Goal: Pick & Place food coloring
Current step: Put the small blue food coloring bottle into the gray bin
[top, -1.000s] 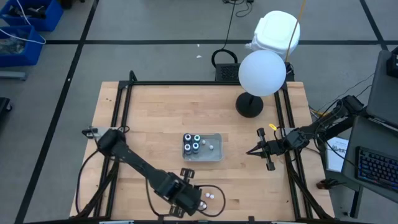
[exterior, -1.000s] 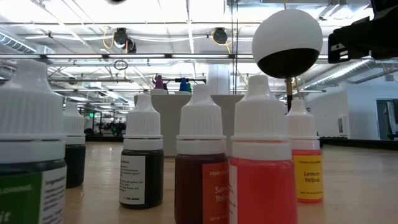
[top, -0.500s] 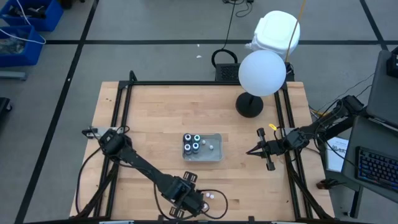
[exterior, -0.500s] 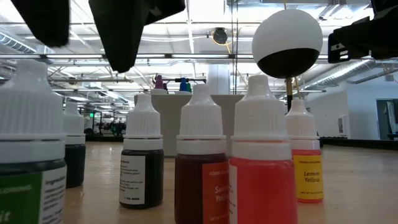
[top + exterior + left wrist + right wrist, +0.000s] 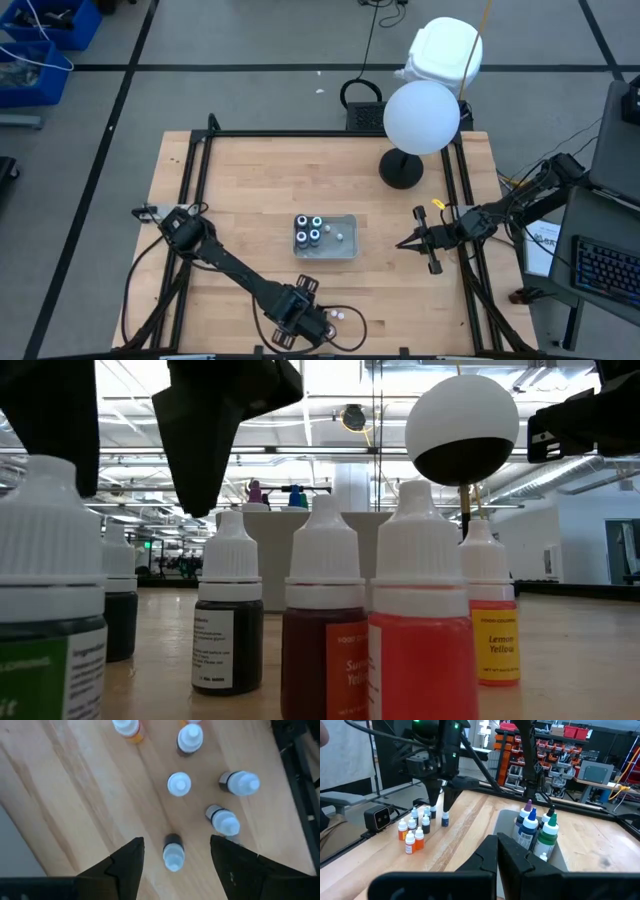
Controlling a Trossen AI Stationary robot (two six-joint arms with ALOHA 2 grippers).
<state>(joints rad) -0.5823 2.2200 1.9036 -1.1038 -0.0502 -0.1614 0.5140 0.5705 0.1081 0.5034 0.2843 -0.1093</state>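
Several food coloring bottles (image 5: 308,232) stand upright in a clear tray (image 5: 346,250) at the table's middle. More small bottles with white dropper caps (image 5: 337,315) stand grouped on the wood near the front edge. My left gripper (image 5: 176,845) hangs open over this group, pointing down. Its fingers stand on either side of one dark bottle (image 5: 173,852) without touching it. In the low view the fingers (image 5: 215,440) hang above the caps. My right gripper (image 5: 400,244) waits shut to the right of the tray.
A white globe lamp (image 5: 421,117) on a black round base (image 5: 401,168) stands at the far right. A black frame (image 5: 200,180) runs along the table's edges. The other loose bottles (image 5: 222,820) stand close around the one between my left fingers.
My left gripper has come down over the loose bottles near the front edge. Its fingers were out of the low view a second ago and now hang just above the caps. The bottles have not moved.
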